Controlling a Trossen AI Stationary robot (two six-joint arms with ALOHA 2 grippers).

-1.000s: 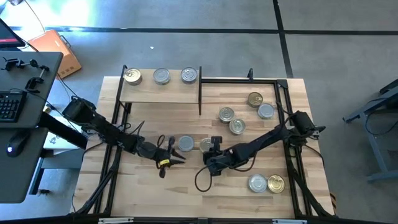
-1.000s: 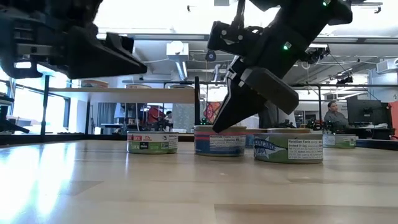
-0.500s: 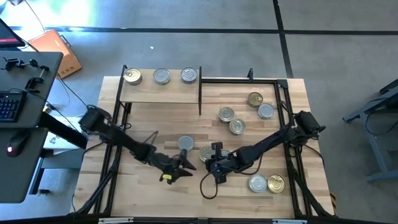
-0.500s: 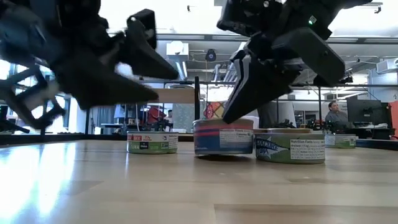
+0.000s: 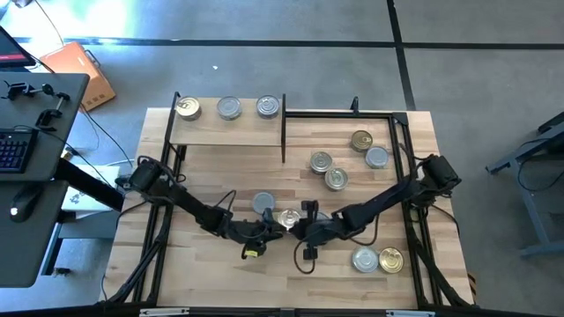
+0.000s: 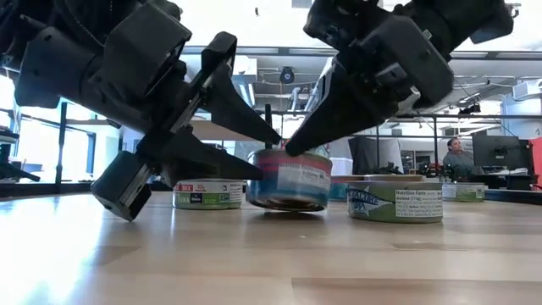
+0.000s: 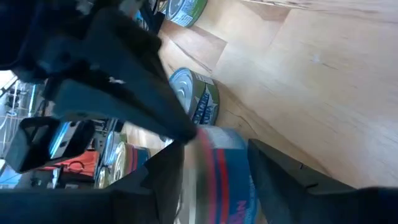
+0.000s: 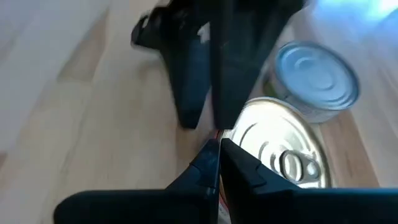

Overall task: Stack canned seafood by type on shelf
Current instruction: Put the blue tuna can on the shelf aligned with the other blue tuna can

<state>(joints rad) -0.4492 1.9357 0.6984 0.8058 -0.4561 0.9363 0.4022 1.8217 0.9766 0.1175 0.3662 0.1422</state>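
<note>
Shelf (image 5: 226, 130) at table's (image 5: 264, 282) far left: three tins on its board, one gold-topped (image 5: 187, 108), two silver-topped (image 5: 229, 108). Blue-and-red-labelled tin (image 6: 290, 179) near table's front centre, tilted, lid up, one edge lifted off the wood. Left gripper (image 5: 272, 228) spread, fingers either side of this tin's wall. Right gripper (image 5: 300, 229) pressed together, tips at the tin's top rim. Silver-topped tin (image 5: 263, 202) just behind. Other tins scattered to the right, upright; contents sealed, not seen.
</note>
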